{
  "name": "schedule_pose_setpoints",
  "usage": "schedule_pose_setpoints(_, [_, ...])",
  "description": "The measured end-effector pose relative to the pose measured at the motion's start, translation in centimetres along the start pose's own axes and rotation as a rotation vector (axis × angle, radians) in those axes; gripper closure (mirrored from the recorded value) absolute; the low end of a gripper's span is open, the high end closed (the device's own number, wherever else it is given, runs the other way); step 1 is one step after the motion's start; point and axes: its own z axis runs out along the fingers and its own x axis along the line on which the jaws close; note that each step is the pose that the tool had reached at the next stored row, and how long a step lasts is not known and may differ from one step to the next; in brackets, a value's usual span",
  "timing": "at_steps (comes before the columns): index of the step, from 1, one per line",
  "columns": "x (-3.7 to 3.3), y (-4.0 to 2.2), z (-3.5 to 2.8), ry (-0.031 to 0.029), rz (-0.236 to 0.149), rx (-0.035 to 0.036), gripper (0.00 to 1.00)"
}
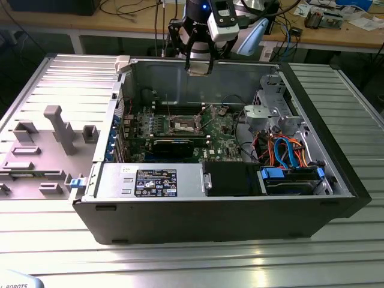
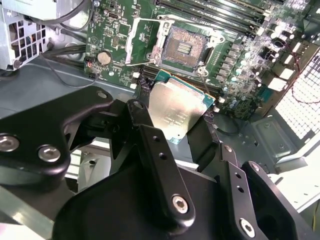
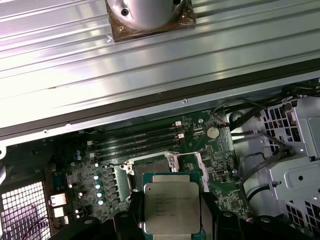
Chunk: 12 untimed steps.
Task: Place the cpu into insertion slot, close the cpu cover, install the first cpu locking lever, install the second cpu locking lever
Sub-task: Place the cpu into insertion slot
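Between the black fingers (image 2: 202,137) of the gripper (image 2: 175,127), the cpu (image 2: 175,110) was pinched by two opposite edges, its silver-grey top facing the camera in both wrist views. It hung in the air and touched nothing else. The grip looked narrow, so a jolt could probably have twisted the chip or let it slide out.

Below it lay the insertion slot (image 2: 184,47), open with its dark centre bare. The cpu cover (image 2: 130,45) appeared to be swung up just beside it. The chip sat off to one side of the slot and looked tilted against it. Going down that way would likely have landed one corner first, bending contacts or leaving it skewed. The raised cover could also have caught a finger.

Around the slot spread the green motherboard (image 2: 115,30), crowded with small parts that a dropped chip might have struck. In the exterior view the gripper hovered near the back wall of the open computer case (image 1: 210,210), which stood on the ribbed metal worktop (image 1: 180,258).
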Motion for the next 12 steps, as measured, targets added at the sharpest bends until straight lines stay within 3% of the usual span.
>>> schedule_pose_setpoints(10, [0.00,0.00,0.00,-0.0012,0.013,-0.0002,0.46])
schedule_pose_setpoints(12, [0.00,0.00,0.00,-0.0034,0.038,-0.0007,0.46])
